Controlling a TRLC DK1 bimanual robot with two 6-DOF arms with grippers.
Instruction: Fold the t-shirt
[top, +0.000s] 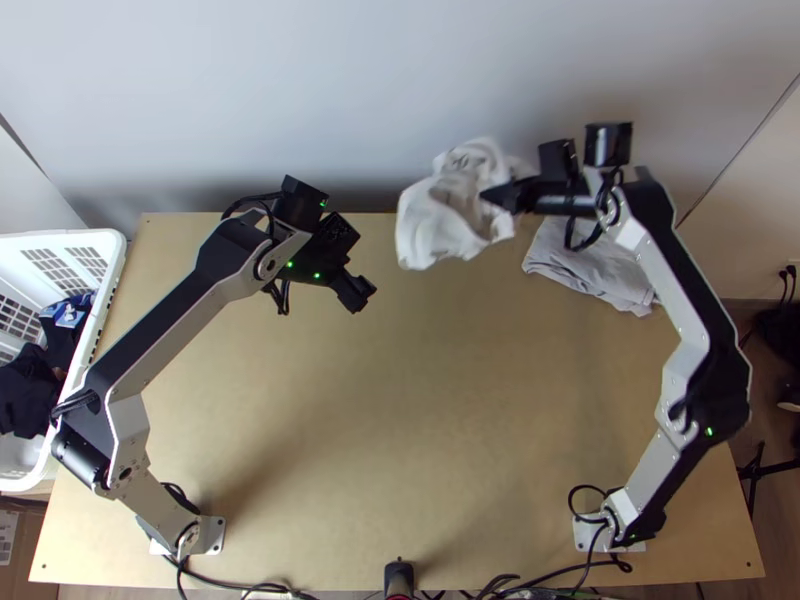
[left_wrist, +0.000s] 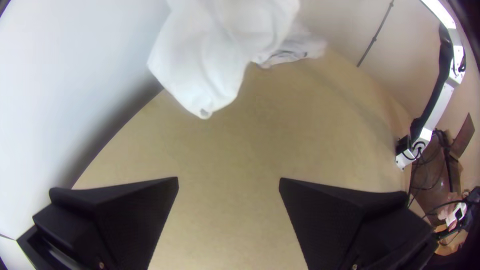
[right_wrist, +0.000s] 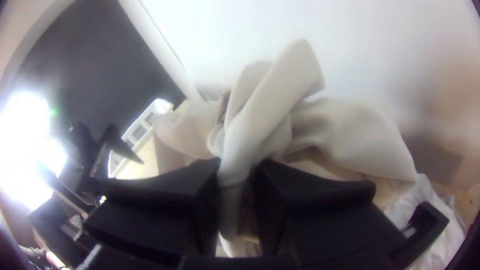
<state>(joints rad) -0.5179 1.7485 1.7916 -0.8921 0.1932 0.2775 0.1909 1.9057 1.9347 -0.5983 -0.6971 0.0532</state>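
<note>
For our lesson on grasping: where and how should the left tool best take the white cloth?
Probably by its hanging corner, left tool open, coming from the robot's left: the bunched cloth tapers there, away from the right tool pinching it.

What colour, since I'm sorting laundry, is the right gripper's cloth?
The cloth is white, clearest in the left wrist view.
</note>
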